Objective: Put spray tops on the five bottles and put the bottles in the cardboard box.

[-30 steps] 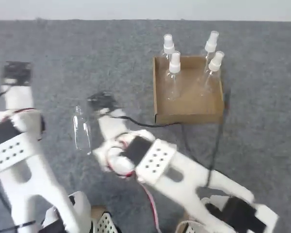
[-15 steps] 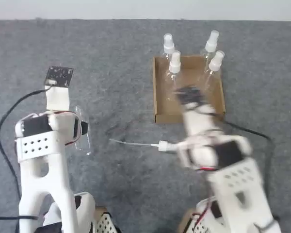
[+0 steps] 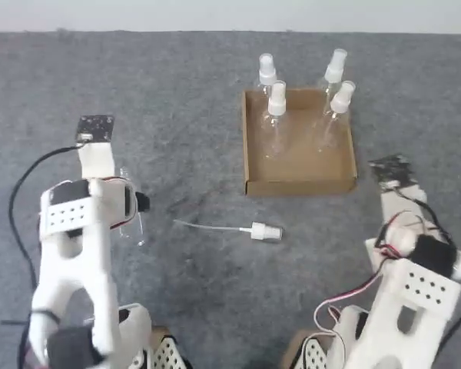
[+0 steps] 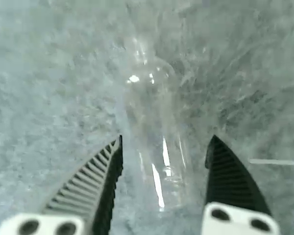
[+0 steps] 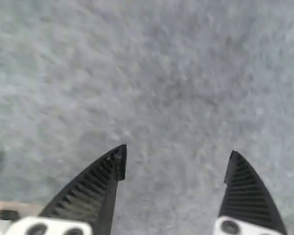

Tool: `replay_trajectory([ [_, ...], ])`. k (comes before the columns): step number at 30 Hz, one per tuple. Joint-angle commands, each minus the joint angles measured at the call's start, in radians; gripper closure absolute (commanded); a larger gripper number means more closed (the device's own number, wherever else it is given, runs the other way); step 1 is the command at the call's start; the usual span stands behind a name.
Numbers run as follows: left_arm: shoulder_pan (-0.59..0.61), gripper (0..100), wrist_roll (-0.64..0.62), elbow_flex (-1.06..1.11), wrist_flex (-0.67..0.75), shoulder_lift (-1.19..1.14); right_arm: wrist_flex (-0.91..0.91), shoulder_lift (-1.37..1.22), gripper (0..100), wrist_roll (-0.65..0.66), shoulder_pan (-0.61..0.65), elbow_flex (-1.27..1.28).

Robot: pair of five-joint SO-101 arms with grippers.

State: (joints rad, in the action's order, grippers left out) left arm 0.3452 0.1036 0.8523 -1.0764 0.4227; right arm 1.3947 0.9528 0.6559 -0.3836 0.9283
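A clear bottle (image 3: 132,224) without a top sits on the grey carpet at the left, partly hidden under my left arm (image 3: 81,207). In the left wrist view my left gripper (image 4: 165,140) is open, and the bottle (image 4: 154,147) sits between its two fingers. A white spray top (image 3: 266,231) lies on the carpet in the middle, its thin tube pointing left. The cardboard box (image 3: 300,184) at the back holds several bottles with spray tops (image 3: 276,100). My right gripper (image 5: 178,151) is open over bare carpet, on the right arm (image 3: 403,231) at the right.
Black cables run from both arms toward the table's front edge. Open carpet lies between the spray top and the box, and along the back left.
The right arm swung from the table's middle to the far right, leaving the spray top lying on the carpet. The left arm moved in from the left over the bottle.
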Motion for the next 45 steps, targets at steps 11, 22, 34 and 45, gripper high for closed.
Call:
replay_trajectory([
  [11,-0.057,84,-0.014,-0.028,0.157,-0.259,-0.137,-0.015,73.2,0.106,-0.185,0.086],
  [22,-0.137,95,0.038,-0.116,-0.127,0.107,-0.085,-0.016,73.2,0.1,-0.271,-0.052],
  [34,-0.212,95,0.127,-0.254,-0.344,0.244,-0.018,-0.016,73.2,0.046,-0.272,-0.137],
  [45,0.419,83,0.29,-0.521,-0.242,0.184,0.019,-0.013,73.1,0.02,-0.154,-0.135],
])
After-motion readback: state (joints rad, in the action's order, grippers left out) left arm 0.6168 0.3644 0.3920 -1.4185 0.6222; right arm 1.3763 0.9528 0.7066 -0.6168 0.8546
